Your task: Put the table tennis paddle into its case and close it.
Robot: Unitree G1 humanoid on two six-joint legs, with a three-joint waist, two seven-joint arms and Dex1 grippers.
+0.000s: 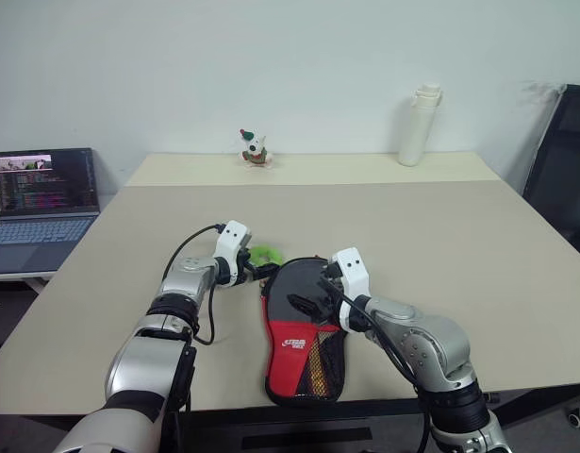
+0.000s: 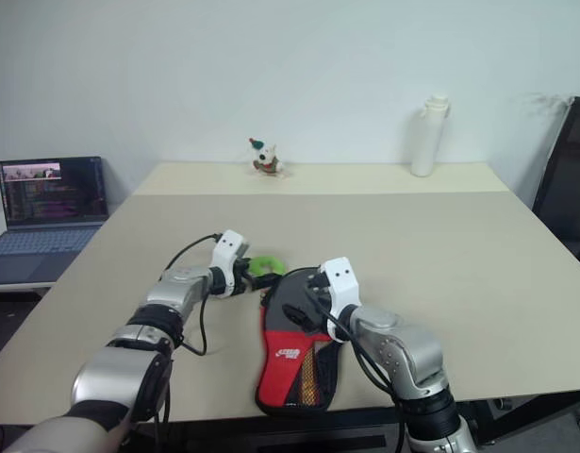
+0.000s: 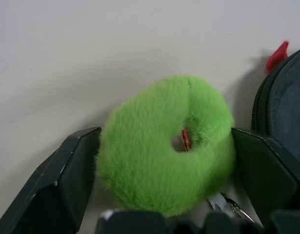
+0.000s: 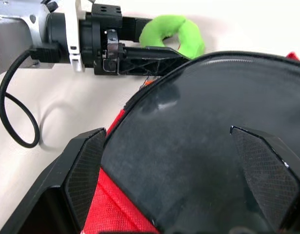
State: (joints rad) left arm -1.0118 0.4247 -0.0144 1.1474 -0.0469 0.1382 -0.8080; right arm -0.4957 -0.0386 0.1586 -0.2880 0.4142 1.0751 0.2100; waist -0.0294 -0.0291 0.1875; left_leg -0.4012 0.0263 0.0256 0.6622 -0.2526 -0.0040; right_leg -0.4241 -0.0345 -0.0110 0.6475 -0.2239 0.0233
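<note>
Nearest to the camera, at the front edge of the counter (image 1: 478, 283), lies the case (image 1: 304, 363), its red panel and mesh pocket towards that edge and its round black part pointing inward. Whether the table tennis paddle is already inside I cannot tell; only a dark smooth round surface is seen in the right wrist view, and no handle is visible.

The right end effector (image 4: 181, 165) hovers over this round part with both fingers spread wide, grasping nothing. The left end effector (image 3: 162, 170) is also released; its fingers stand on both sides of a fluffy green ring (image 3: 164, 144), which lies on the counter just beside the round end of the case, near a small red tab (image 3: 277, 56). The ring seems to be attached by a small metal clip, probably to the zipper.

My judgement is that the step in hand is the closing. To do it well, the left end effector should close on the green ring firmly and pull it along the zipper rim, not upward, while the right one presses the case flat so it does not slide or open again.
</note>
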